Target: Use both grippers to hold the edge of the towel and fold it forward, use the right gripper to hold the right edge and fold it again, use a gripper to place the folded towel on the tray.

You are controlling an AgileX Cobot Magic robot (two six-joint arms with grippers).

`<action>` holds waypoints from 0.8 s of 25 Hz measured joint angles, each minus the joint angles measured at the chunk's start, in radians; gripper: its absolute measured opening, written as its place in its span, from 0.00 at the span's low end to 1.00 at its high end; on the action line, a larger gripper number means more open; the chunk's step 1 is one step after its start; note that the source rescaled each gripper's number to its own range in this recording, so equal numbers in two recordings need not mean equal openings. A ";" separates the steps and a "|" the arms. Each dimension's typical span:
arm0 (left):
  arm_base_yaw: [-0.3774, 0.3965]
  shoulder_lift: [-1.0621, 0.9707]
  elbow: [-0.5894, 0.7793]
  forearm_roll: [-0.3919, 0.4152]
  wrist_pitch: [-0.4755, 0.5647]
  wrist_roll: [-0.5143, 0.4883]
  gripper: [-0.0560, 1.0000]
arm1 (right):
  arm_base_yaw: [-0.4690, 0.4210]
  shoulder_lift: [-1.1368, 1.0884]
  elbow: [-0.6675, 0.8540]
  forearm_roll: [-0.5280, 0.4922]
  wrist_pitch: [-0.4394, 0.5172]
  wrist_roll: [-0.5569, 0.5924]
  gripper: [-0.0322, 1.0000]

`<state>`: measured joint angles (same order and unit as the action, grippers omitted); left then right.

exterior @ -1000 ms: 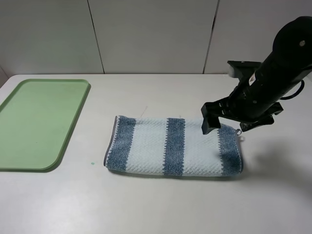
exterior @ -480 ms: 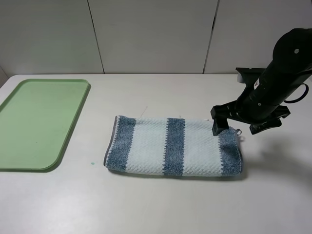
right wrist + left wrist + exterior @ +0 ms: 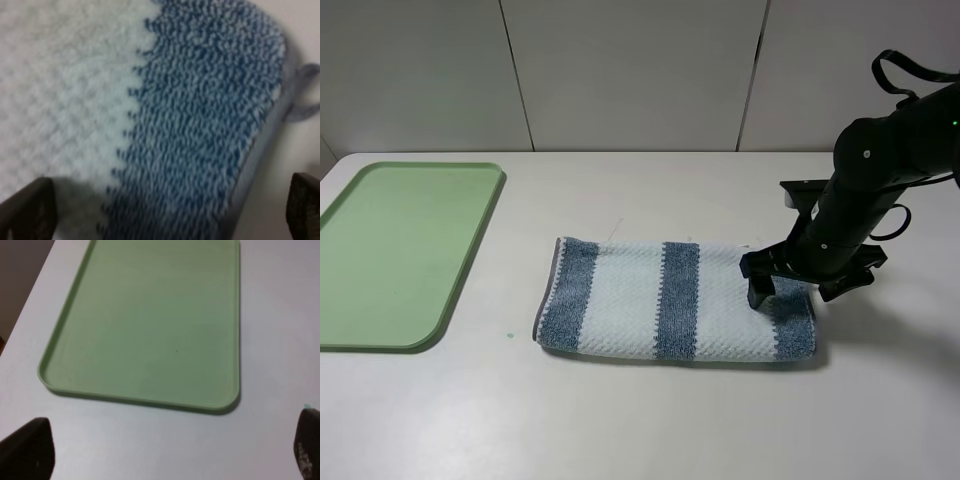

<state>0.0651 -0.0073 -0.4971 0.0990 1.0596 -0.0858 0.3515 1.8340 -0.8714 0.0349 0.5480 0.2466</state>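
Right gripper (image 3: 797,287) gapes empty over towel (image 3: 640,298) at right end; left gripper (image 3: 167,445) gapes empty above tray (image 3: 150,330).

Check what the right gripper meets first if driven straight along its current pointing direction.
Most likely the towel: the right gripper points down at its right-end dark stripe, just inside the grey hem, jaws open. The gap above it is unclear.
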 joint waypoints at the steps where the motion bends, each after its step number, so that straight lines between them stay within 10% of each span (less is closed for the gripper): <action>1: 0.000 0.000 0.000 0.000 0.000 0.000 0.95 | -0.004 0.010 0.000 -0.002 -0.005 0.000 1.00; 20: 0.000 0.000 0.000 0.001 0.000 0.000 0.95 | -0.035 0.094 -0.013 0.007 -0.037 -0.045 1.00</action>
<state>0.0651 -0.0073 -0.4971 0.0998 1.0596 -0.0858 0.3168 1.9280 -0.8845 0.0423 0.5111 0.2019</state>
